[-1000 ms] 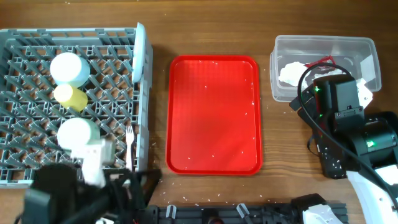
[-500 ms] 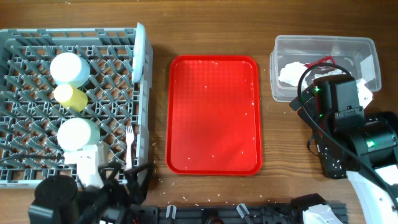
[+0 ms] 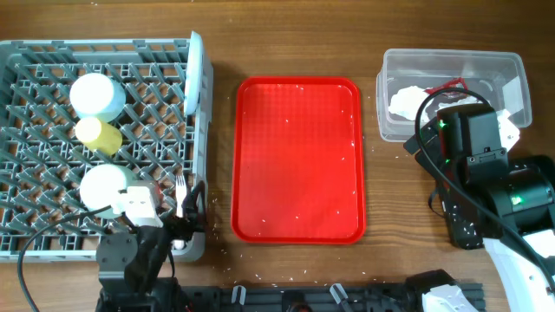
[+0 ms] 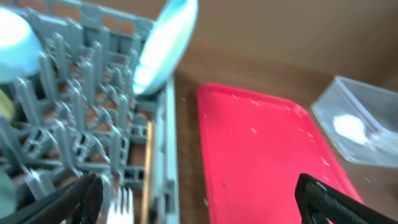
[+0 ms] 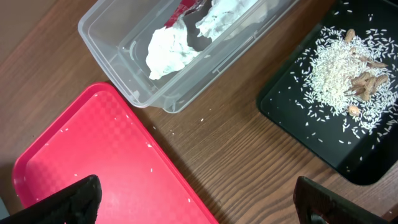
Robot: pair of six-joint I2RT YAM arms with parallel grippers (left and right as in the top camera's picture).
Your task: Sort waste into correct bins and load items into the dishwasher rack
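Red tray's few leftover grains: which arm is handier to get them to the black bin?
Probably the right: the right gripper, open, hangs between the red tray and black bin. The left gripper sits over the dishwasher rack edge.

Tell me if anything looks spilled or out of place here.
Yes: stray rice grains lie scattered across the red tray and the wooden table beside it, outside the black bin holding the rest.
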